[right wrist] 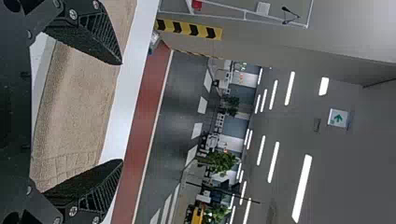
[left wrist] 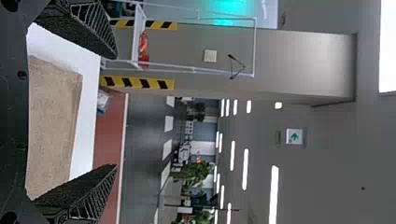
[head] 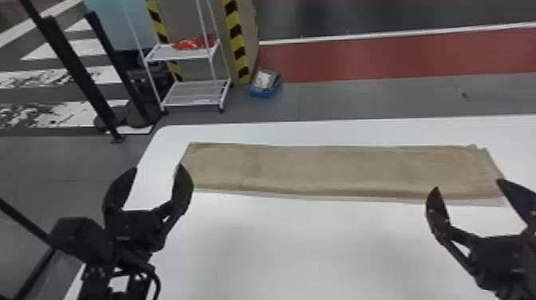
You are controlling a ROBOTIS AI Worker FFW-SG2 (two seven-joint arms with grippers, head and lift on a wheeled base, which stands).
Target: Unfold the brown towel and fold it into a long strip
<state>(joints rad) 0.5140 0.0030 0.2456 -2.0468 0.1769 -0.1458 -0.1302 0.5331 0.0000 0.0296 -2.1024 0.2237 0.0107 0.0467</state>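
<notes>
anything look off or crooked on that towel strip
Mostly neat: the brown fabric towel lies as a long flat strip on the white table. Only its right end looks slightly uneven, with a lower layer peeking past the top one.

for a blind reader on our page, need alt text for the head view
A brown towel lies folded in a long strip across a white table. The robot's open left gripper and open right gripper are at the strip's two ends, nearer the robot, neither holding it.
</notes>
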